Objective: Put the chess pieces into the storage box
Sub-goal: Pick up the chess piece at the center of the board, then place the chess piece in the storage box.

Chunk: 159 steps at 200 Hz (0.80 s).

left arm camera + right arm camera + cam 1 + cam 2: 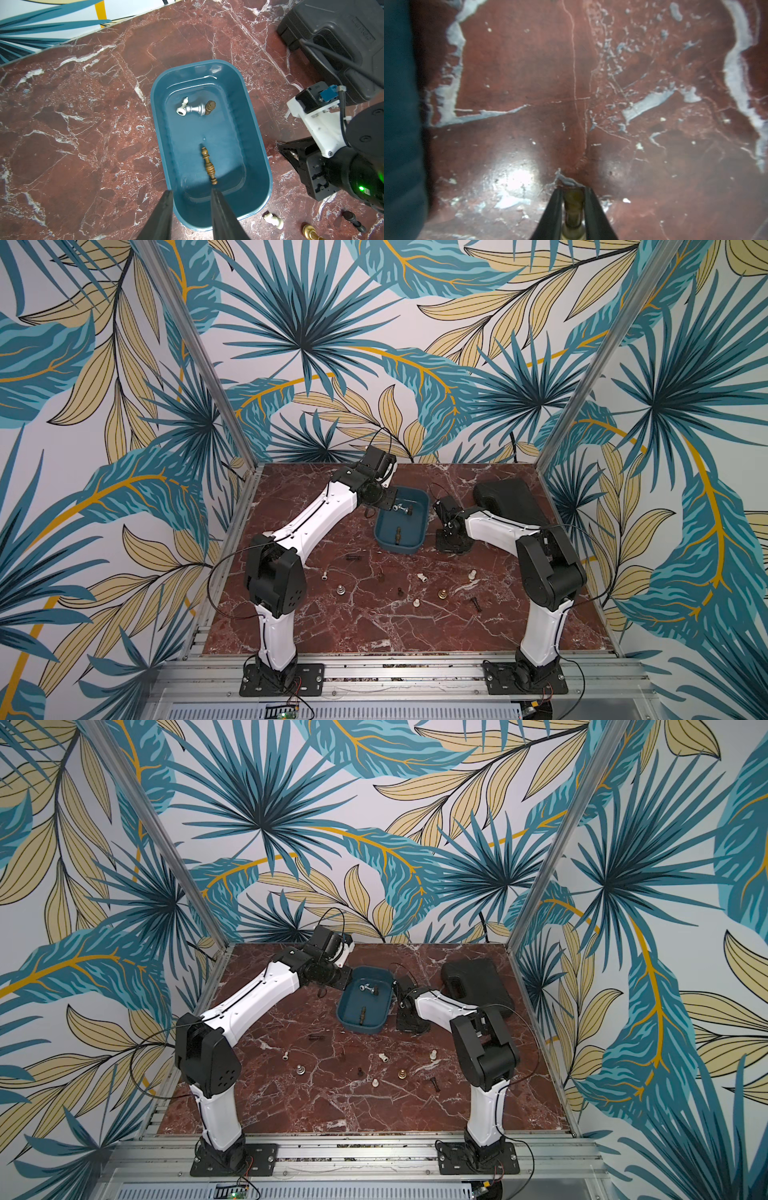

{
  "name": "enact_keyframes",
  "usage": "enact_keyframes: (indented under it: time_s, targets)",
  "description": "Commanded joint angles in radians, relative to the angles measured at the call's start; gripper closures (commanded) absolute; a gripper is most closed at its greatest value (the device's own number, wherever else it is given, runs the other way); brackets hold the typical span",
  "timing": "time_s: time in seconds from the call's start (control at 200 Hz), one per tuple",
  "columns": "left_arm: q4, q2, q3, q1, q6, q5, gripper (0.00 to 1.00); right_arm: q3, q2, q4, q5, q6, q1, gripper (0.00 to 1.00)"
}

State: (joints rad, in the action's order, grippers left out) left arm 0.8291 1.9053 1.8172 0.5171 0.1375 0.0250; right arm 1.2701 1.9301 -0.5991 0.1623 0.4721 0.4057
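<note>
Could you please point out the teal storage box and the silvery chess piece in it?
Teal plastic storage box point(164, 133): left wrist view, side wall.
Silvery metal chess piece point(195, 108): left wrist view, stem.

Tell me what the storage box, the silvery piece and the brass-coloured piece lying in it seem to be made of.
The storage box: looks like moulded plastic, smooth teal with a soft sheen and rounded corners. The silvery piece: bright highlights suggest metal or metallic plating; cannot tell which. The brass-coloured piece: dull golden-brown turned surface, perhaps aged brass or stained wood.
</note>
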Motion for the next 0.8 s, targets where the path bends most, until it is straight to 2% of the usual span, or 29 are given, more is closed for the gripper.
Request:
enact_keyframes:
  time_s: [0.0,0.205,0.506,0.641,0.791]
  targets:
    - [-0.01,-0.045,-0.002,-0.005,-0.015,-0.016,0.65,-0.046,-0.003,-0.012,-0.019,0.008,-0.002,0.81]
    - [-0.007,-0.058,-0.005,-0.009,-0.018,-0.026,0.65,-0.049,-0.059,-0.034,-0.003,-0.003,-0.002,0.9]
    - [-0.031,-0.124,-0.037,-0.035,-0.021,-0.06,0.65,0.053,-0.23,-0.104,0.011,-0.04,0.003,0.91]
    - [-0.053,-0.171,-0.071,-0.051,-0.015,-0.076,0.65,0.197,-0.203,-0.127,-0.008,-0.07,0.043,0.91]
    - [-0.105,-0.222,-0.14,-0.069,-0.006,-0.076,0.65,0.373,-0.09,-0.132,-0.049,-0.098,0.113,0.91]
